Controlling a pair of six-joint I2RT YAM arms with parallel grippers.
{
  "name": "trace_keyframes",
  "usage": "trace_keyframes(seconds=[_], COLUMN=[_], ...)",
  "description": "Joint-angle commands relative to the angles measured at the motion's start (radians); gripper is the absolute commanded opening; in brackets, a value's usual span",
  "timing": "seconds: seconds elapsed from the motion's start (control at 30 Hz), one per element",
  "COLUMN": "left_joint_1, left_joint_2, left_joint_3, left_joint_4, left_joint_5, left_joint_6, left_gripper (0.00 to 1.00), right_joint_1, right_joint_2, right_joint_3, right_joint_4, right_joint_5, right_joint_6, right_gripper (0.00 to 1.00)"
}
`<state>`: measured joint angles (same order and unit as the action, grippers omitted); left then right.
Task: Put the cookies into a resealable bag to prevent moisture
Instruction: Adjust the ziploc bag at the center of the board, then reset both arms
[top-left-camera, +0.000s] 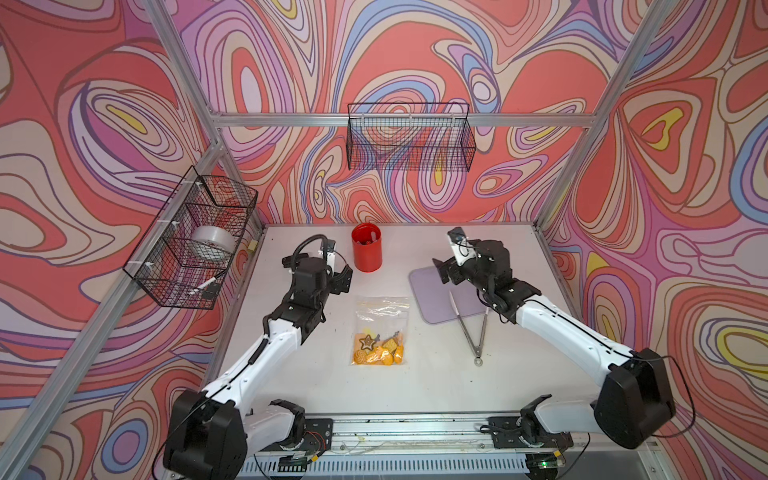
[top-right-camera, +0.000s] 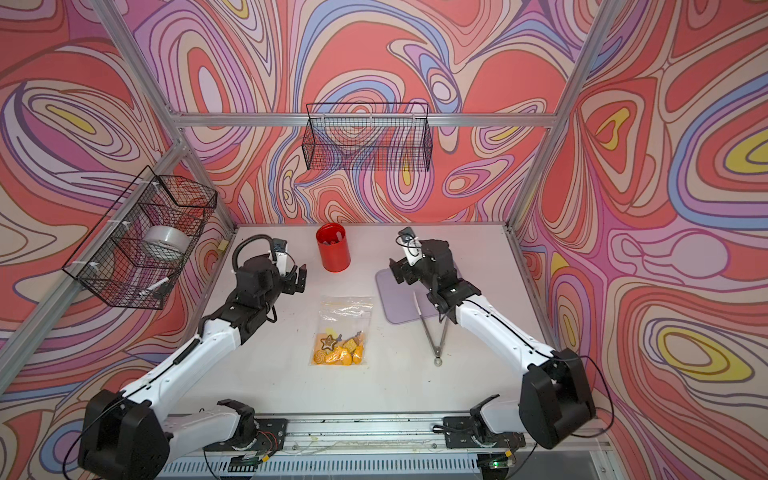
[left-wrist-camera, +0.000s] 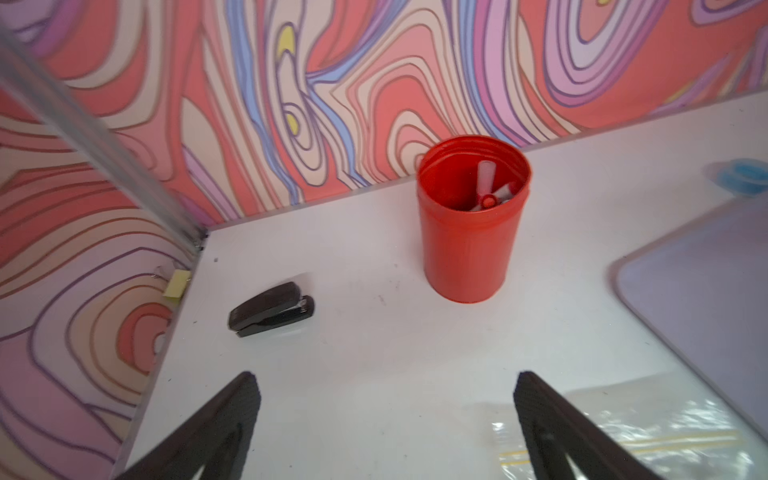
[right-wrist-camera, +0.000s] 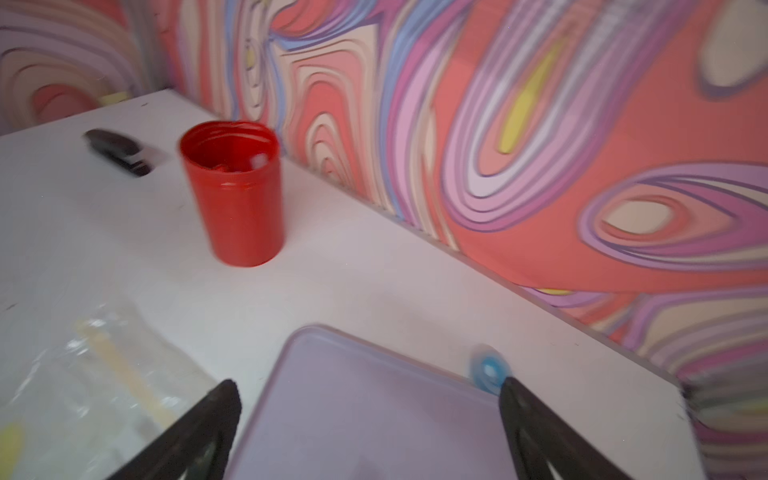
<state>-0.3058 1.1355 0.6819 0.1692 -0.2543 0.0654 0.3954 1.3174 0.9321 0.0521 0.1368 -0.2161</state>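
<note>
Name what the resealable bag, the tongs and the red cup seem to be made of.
Resealable bag: thin clear plastic, glossy; it crinkles and the cookies show through.
Tongs: probably metal; slim, grey, shiny arms.
Red cup: likely moulded plastic; smooth, even red with a slight sheen.

Cookies (top-left-camera: 379, 352) inside bag (top-left-camera: 384, 309), tongs (top-left-camera: 477, 353) right, cup (top-left-camera: 367, 249) behind

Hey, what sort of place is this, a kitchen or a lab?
Probably a robot test cell, not a kitchen: two robot arms mounted at the front of a white table, an aluminium frame carrying printed swirl walls, and wire baskets hung on it.
</note>
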Motion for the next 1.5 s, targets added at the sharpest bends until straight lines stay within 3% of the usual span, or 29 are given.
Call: trace_keyframes(seconds=[0.0, 0.13, 0.23, 0.3, 0.37, 0.4, 0.47, 0.6, 0.63, 0.73, 0.87, 1.07, 1.17, 1.27, 1.37, 1.4, 1.43, 1.47], left_joint_1=[0.005, 0.007, 0.022, 0.044, 0.074, 0.083, 0.093, 0.127, 0.139, 0.169, 0.169, 0.167, 0.177, 0.234, 0.234, 0.234, 0.237, 0.246], left_joint_2=[0.0, 0.042, 0.146, 0.224, 0.231, 0.252, 0.247, 0.242, 0.242, 0.241, 0.245, 0.223, 0.233, 0.26, 0.432, 0.434, 0.382, 0.393], left_joint_3=[-0.209, -0.265, -0.324, -0.336, -0.272, -0.278, -0.248, -0.262, -0.267, -0.257, -0.251, -0.247, -0.324, -0.318, -0.362, -0.359, -0.333, -0.325], left_joint_4=[0.238, 0.271, 0.477, 0.596, 0.464, 0.513, 0.432, 0.459, 0.467, 0.441, 0.434, 0.391, 0.604, 0.604, 0.872, 0.886, 0.746, 0.73], left_joint_5=[-0.184, -0.229, -0.225, -0.231, -0.168, -0.131, -0.094, 0.01, 0.028, 0.048, 0.049, 0.07, -0.059, 0.048, 0.057, 0.04, 0.053, 0.066], left_joint_6=[-0.05, -0.089, -0.082, -0.093, -0.149, -0.128, -0.14, -0.136, -0.141, -0.173, -0.169, -0.081, -0.008, -0.065, -0.046, -0.053, -0.074, -0.078], left_gripper=[1.0, 1.0, 1.0, 1.0, 1.0, 1.0, 1.0, 1.0, 1.0, 1.0, 1.0, 0.99, 1.0, 1.0, 1.0, 1.0, 1.0, 1.0], right_joint_1=[-0.097, -0.201, -0.239, -0.254, -0.264, -0.27, -0.275, -0.317, -0.317, -0.319, -0.33, -0.343, -0.344, -0.344, -0.344, -0.343, -0.343, -0.344], right_joint_2=[-0.045, -0.128, -0.112, -0.037, 0.068, 0.129, 0.217, 0.345, 0.336, 0.418, 0.401, 0.403, 0.402, 0.401, 0.402, 0.402, 0.402, 0.402], right_joint_3=[-0.177, -0.404, -0.548, -0.607, -0.634, -0.639, -0.631, -0.588, -0.575, -0.566, -0.48, -0.483, -0.483, -0.487, -0.484, -0.484, -0.484, -0.483], right_joint_4=[0.119, 0.33, 0.564, 0.725, 0.876, 0.957, 1.068, 1.123, 1.059, 1.156, 0.942, 0.954, 0.952, 0.964, 0.959, 0.959, 0.959, 0.959], right_joint_5=[0.292, 0.342, 0.336, 0.341, 0.346, 0.345, 0.353, 0.21, 0.151, 0.172, 0.149, 0.143, 0.144, 0.15, 0.144, 0.144, 0.143, 0.143], right_joint_6=[0.133, 0.225, 0.248, 0.247, 0.228, 0.216, 0.239, 0.242, 0.24, 0.22, 0.25, 0.261, 0.261, 0.254, 0.255, 0.255, 0.256, 0.255], right_gripper=[0.99, 0.99, 0.99, 0.98, 0.98, 0.98, 0.98, 0.98, 0.98, 0.98, 0.98, 0.98, 0.98, 0.98, 0.98, 0.98, 0.98, 0.98])
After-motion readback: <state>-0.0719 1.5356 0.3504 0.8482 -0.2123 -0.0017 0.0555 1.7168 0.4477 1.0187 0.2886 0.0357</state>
